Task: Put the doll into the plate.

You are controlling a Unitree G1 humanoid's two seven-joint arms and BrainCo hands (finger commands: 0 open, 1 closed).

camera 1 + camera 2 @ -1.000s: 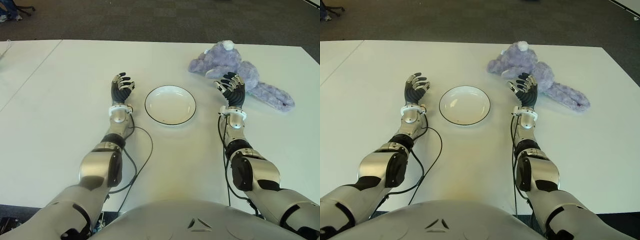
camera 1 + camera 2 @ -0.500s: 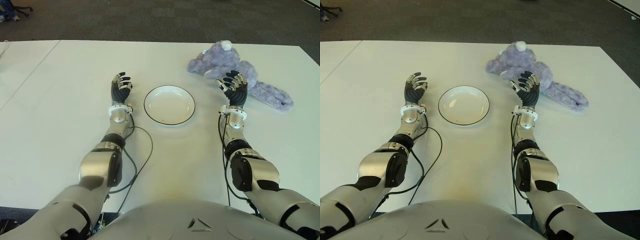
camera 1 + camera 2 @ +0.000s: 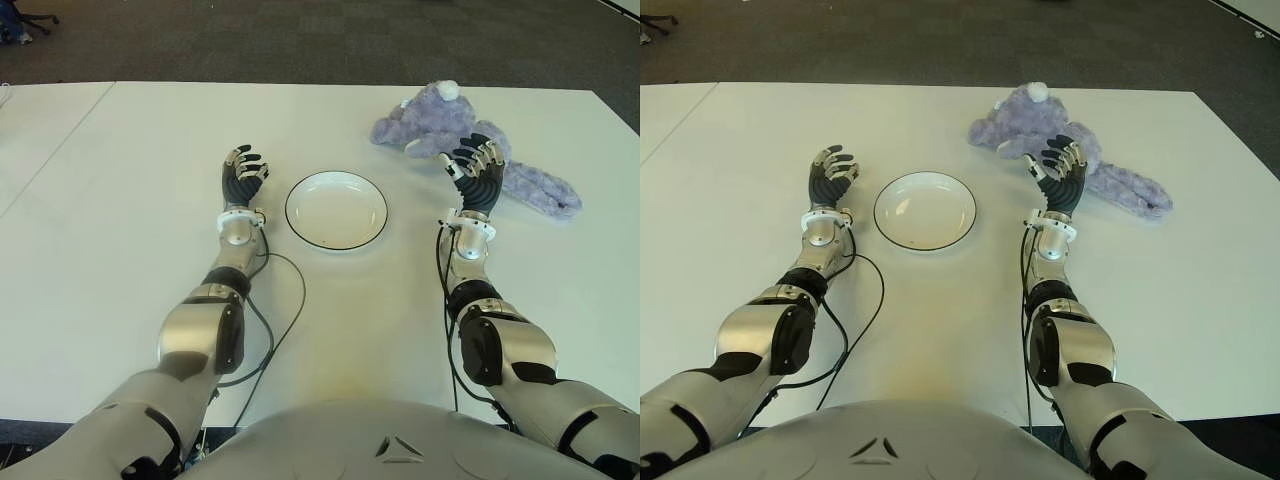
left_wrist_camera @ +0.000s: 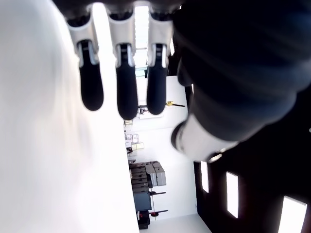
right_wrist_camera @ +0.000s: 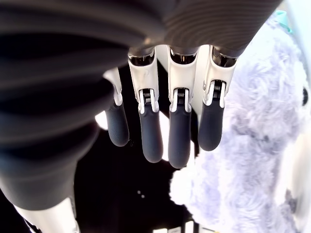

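A purple plush doll (image 3: 450, 125) lies on the white table (image 3: 120, 200) at the far right, its long legs (image 3: 540, 190) trailing to the right. The white plate (image 3: 336, 209) with a dark rim sits in the middle, with nothing in it. My right hand (image 3: 475, 170) is raised just in front of the doll's body, fingers (image 5: 179, 136) spread and holding nothing; the doll's fur (image 5: 243, 155) shows close beside them. My left hand (image 3: 241, 176) shows to the left of the plate, fingers (image 4: 125, 92) relaxed and holding nothing.
A seam (image 3: 60, 150) divides the table on the left side. Dark carpet (image 3: 320, 40) lies beyond the far edge. A black cable (image 3: 280, 300) loops on the table near my left forearm.
My right hand has moved up and a little to the right, closer to the doll. The left hand, plate and doll have stayed in place.
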